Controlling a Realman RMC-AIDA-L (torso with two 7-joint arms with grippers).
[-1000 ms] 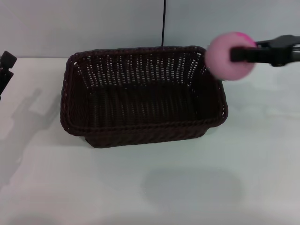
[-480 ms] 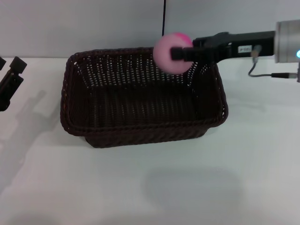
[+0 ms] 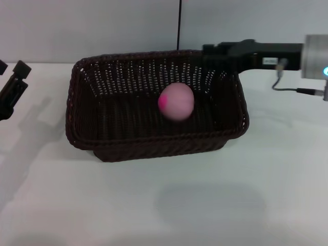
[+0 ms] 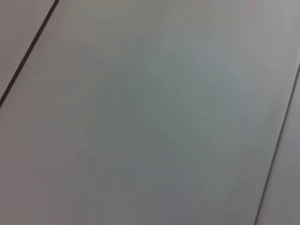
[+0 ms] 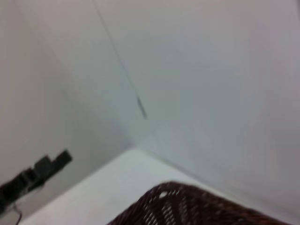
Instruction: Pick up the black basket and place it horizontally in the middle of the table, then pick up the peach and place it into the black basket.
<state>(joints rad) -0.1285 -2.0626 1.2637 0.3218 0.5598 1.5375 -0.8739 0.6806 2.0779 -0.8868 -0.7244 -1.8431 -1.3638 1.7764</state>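
A: Peach (image 3: 176, 101)?
B: Inside basket (image 3: 82, 134), mid-table (image 3: 164, 205), blurred; contact with the floor unclear.
A: Right gripper (image 3: 209, 51)?
B: Over far rim, holding nothing; finger spread unreadable. Left gripper (image 3: 11, 82) at left edge, cropped, fingers apart.

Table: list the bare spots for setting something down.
Table is bare in front of the basket and between it and the left gripper. Crowded: the basket's far right corner, under the right gripper; the peach lies inside.

Woven wicker black basket (image 3: 154, 138); matt, possibly foam peach (image 3: 176, 102); smooth table (image 3: 205, 205).
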